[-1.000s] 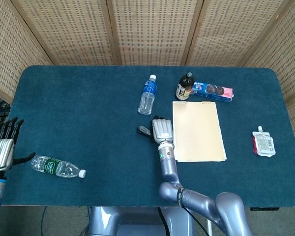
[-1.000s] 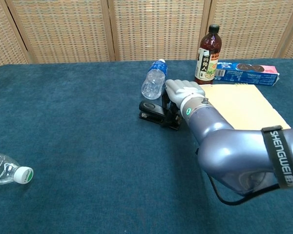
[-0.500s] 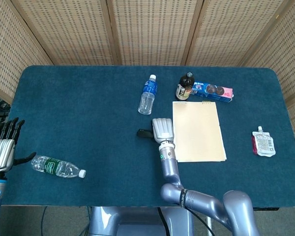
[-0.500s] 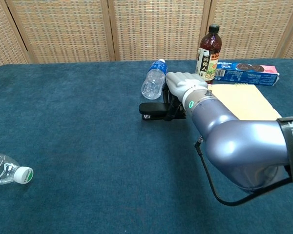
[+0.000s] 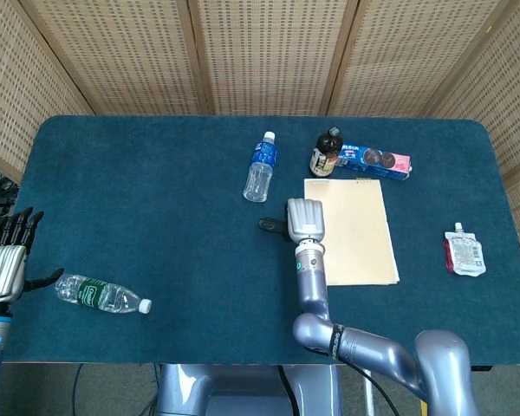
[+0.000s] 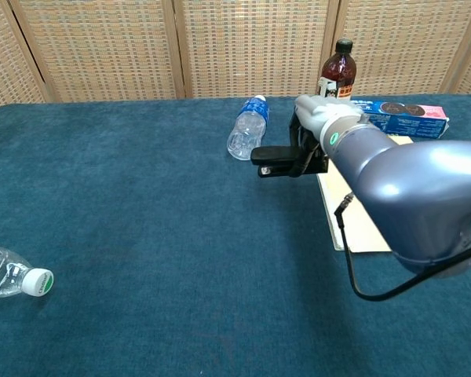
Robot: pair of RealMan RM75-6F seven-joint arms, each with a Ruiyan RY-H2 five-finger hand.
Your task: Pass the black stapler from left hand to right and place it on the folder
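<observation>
My right hand (image 5: 304, 220) (image 6: 320, 118) grips the black stapler (image 6: 281, 157) (image 5: 271, 225) and holds it lifted above the blue cloth. The stapler sticks out to the left of the hand, level with the left edge of the beige folder (image 5: 355, 234) (image 6: 373, 228). The folder lies flat just to the right of the hand. My left hand (image 5: 4, 260) hangs off the table's left edge, holding nothing, fingers apart; the chest view does not show it.
A clear water bottle (image 5: 260, 166) (image 6: 247, 129) lies behind the stapler. A dark bottle (image 5: 327, 152) (image 6: 335, 75) and a biscuit box (image 5: 374, 161) (image 6: 400, 116) stand behind the folder. Another bottle (image 5: 101, 295) (image 6: 8, 273) lies front left, and a pouch (image 5: 464, 253) sits far right.
My right hand has lifted the stapler off the cloth and carried it to the right and away from me, toward the folder's left edge. The left hand has stayed put.
</observation>
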